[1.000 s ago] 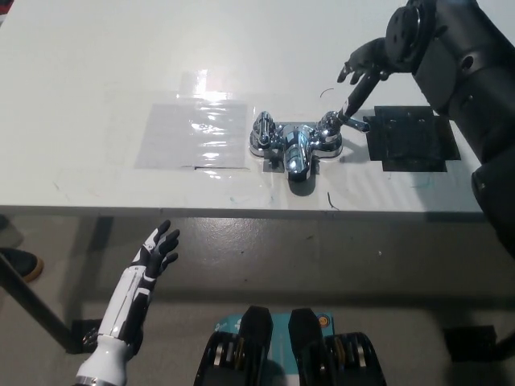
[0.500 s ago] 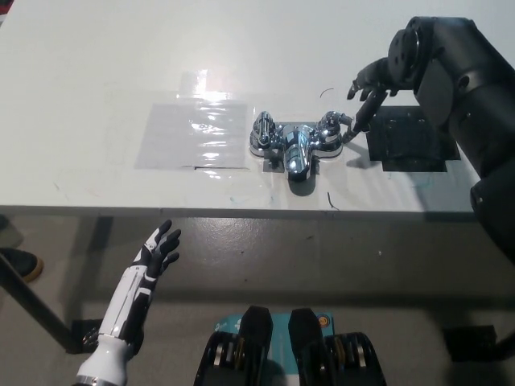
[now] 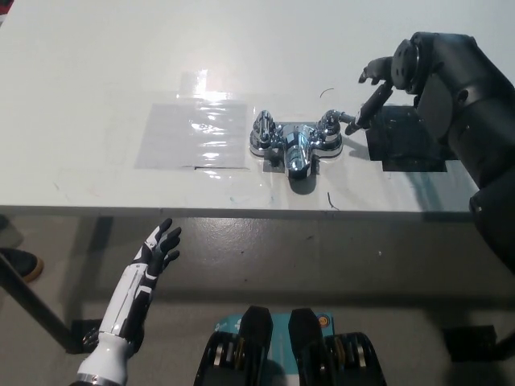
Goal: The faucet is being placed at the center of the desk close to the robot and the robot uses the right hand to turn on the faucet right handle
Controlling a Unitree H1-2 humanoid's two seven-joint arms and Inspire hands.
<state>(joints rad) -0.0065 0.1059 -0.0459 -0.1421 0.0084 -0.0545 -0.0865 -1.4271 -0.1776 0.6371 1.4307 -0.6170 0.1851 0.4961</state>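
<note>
A chrome faucet (image 3: pixel 295 145) stands on the white desk (image 3: pixel 121 64) near its front edge, spout toward me. Its left handle (image 3: pixel 264 127) sits upright. The right handle (image 3: pixel 333 122) has its lever pointing out to the picture's right. My black right hand (image 3: pixel 376 88) hovers just right of that lever, fingers spread, one fingertip (image 3: pixel 356 125) at or touching the lever's end. My white left hand (image 3: pixel 157 251) rests open below the desk edge at lower left.
A clear plastic sheet (image 3: pixel 193 133) is taped to the desk left of the faucet. A black square pad (image 3: pixel 409 138) lies to the faucet's right, under my right hand. A dark shoe (image 3: pixel 16 262) shows at the far left on the floor.
My right hand has drawn back to the right and down a little. The right handle's lever has swung from pointing right-and-forward to pointing right. The left hand stays still.
</note>
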